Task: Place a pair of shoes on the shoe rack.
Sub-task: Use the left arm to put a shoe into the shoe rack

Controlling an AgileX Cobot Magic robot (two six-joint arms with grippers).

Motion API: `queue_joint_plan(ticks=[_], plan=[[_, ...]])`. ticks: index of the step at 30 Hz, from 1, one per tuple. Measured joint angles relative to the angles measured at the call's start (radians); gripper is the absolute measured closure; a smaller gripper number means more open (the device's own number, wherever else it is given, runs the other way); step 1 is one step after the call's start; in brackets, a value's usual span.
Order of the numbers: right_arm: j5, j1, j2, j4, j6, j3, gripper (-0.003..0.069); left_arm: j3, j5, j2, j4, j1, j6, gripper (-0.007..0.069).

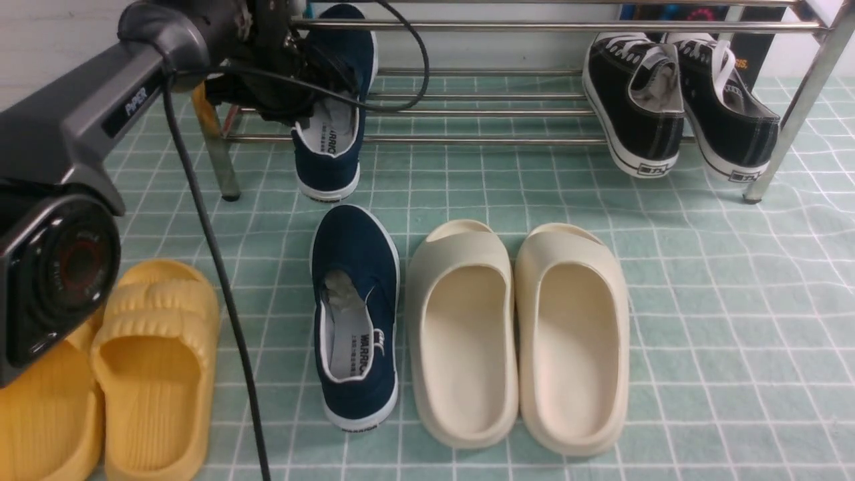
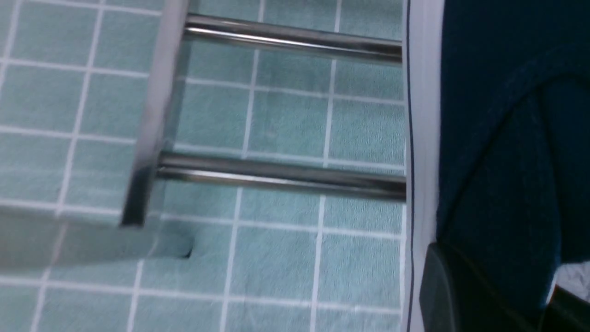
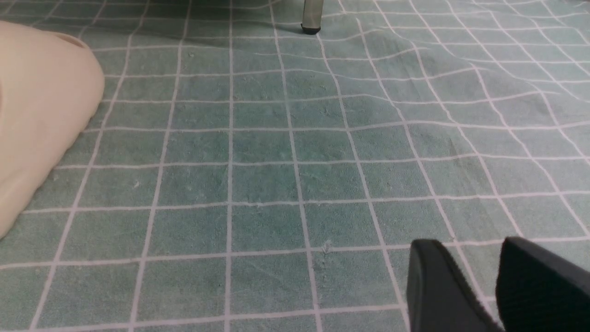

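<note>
**Item:** pair of navy canvas slip-ons with white soles and trim, grey insoles printed WARRIOR.

**Position:** the held shoe point(image 1: 334, 143) lay tilted at the left end of the rack point(image 1: 507, 27), toe up toward the top bar, heel overhanging the front bar. The floor shoe point(image 1: 357, 267) stood on the checked mat point(image 1: 701, 300) at its 6 o'clock, apart from the rack.

**Clearances:**
- Cream slides point(image 1: 467, 321) sat just beside the floor shoe at 3 o'clock.
- Yellow slides point(image 1: 153, 361) sat at 9 o'clock.
- Black sneakers point(image 1: 668, 100) occupied the rack's right end (open bars ran between them and the held shoe).

**Grippers:** the left gripper point(image 1: 300, 107) was at the held shoe's 9 o'clock, clamped on its side wall. The right gripper point(image 3: 470, 244) was slightly parted and held nothing, low over the mat.
</note>
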Motion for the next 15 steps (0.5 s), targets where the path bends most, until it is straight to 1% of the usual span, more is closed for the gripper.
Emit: queue_joint_plan(ticks=[11, 14, 15], plan=[[0.000, 0.000, 0.000, 0.000, 0.000, 0.000, 0.0419, 0.000, -0.147, 0.030, 0.051, 0.001, -0.009, 0.0620], [0.000, 0.000, 0.000, 0.000, 0.000, 0.000, 0.0419, 0.000, -0.152, 0.031, 0.053, 0.001, -0.043, 0.0620], [0.000, 0.000, 0.000, 0.000, 0.000, 0.000, 0.0419, 0.000, -0.146, 0.032, 0.053, 0.001, -0.076, 0.0620]])
